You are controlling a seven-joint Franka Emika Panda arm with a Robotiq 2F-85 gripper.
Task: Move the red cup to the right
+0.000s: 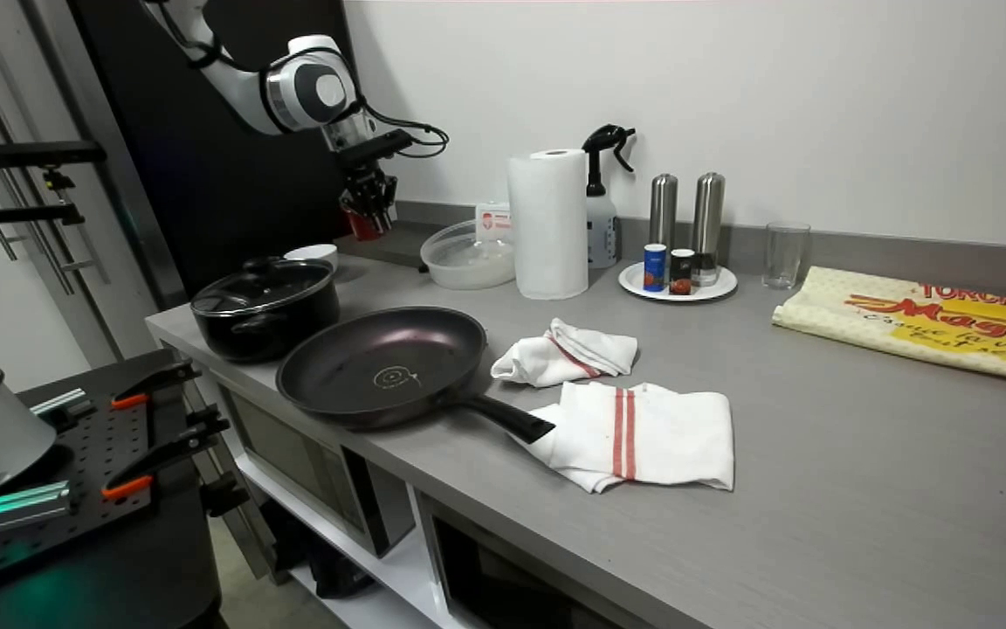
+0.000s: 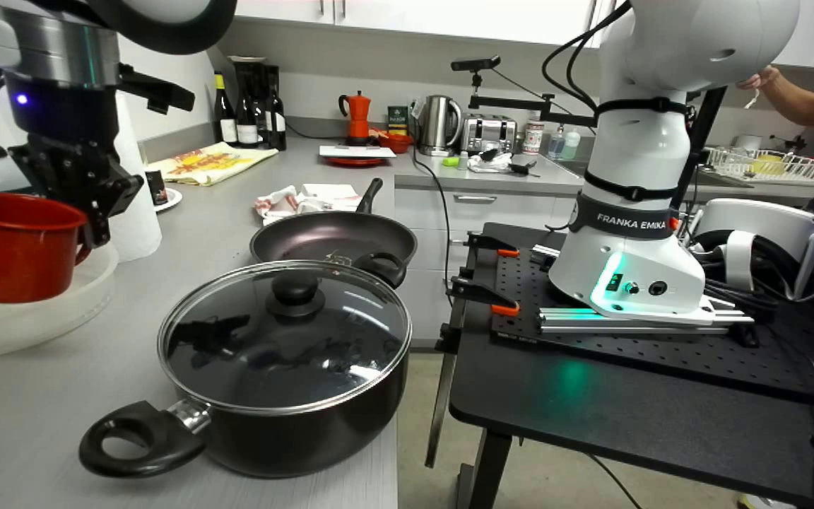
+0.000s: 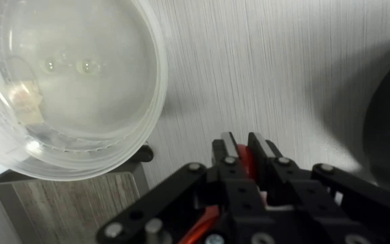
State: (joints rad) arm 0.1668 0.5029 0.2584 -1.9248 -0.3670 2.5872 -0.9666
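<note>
The red cup point(image 2: 15, 247) hangs upright in the air in an exterior view, in front of and above the clear plastic bowl. It shows a small part like a handle on the side by the fingers. In an exterior view it is a small red patch point(image 1: 361, 228) partly behind the fingers. My gripper point(image 3: 240, 140) is nearly closed, with a red piece of the cup point(image 3: 246, 159) between its fingers in the wrist view. Another red part of the cup lies behind the left finger linkage. My gripper point(image 1: 383, 220) is above the counter near the bowl and the lidded pot.
The clear bowl point(image 1: 468, 278) stands beside the paper towel roll point(image 1: 549, 227). A black lidded pot point(image 2: 287, 424) and a frying pan point(image 1: 389, 358) stand along the counter's front edge. A white bowl point(image 1: 315, 253) is behind the pot. Folded towels point(image 1: 669, 437) lie by the pan handle.
</note>
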